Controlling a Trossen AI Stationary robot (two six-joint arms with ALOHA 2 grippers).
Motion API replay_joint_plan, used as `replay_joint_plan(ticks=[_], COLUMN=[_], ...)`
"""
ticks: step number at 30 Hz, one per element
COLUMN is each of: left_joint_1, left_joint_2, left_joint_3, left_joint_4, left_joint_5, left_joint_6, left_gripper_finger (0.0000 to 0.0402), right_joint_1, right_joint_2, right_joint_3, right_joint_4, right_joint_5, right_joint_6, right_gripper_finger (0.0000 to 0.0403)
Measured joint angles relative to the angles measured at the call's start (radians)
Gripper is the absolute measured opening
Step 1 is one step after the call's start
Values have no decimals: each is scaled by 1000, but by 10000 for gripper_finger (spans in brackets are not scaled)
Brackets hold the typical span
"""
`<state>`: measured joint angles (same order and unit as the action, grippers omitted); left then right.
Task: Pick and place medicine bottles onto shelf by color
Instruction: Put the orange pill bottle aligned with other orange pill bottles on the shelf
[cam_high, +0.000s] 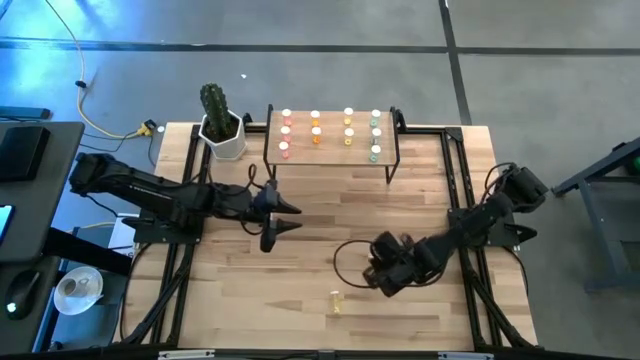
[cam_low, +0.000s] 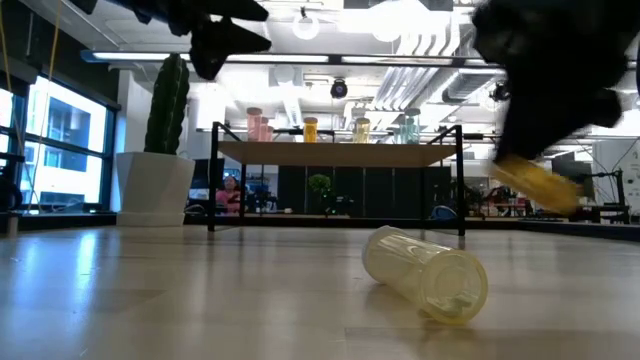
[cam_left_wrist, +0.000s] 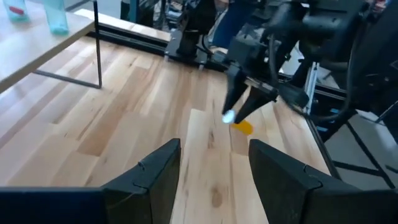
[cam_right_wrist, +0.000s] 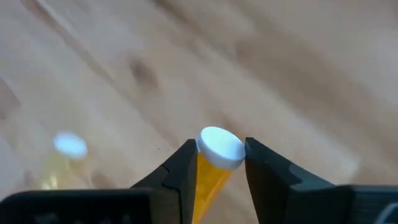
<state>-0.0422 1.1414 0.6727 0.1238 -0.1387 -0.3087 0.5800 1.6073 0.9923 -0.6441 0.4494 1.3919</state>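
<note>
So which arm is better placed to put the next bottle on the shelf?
Right. The right gripper is already shut on an orange bottle. The left gripper is open and empty, though nearer the shelf.

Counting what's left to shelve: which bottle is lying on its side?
The yellow bottle on the table, alone near the front edge. The others stand on the shelf, except the orange bottle held by the right gripper.

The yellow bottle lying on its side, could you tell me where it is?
In the high view the yellow bottle lies on the table's near edge, just left of the right pincer, which holds an orange bottle.
</note>
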Motion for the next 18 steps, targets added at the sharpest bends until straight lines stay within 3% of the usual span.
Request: replay_joint_plan(ticks=[5,10,18], left_joint_1=[3,18,54], left_joint_2=[-47,-120,-229], left_joint_3=[0,0,0], left_joint_4=[-36,-85,-102], left_joint_5=[-1,-2,-4], left_joint_6=[52,70,153], left_gripper_finger=[181,181,181], right_joint_1=[-61,-158,-350], right_joint_2=[0,0,0], right_joint_3=[38,43,43], right_joint_4=[68,237,638], right_joint_5=[192,319,314], right_joint_6=[-209,-459,-982], right_gripper_finger=[103,103,103])
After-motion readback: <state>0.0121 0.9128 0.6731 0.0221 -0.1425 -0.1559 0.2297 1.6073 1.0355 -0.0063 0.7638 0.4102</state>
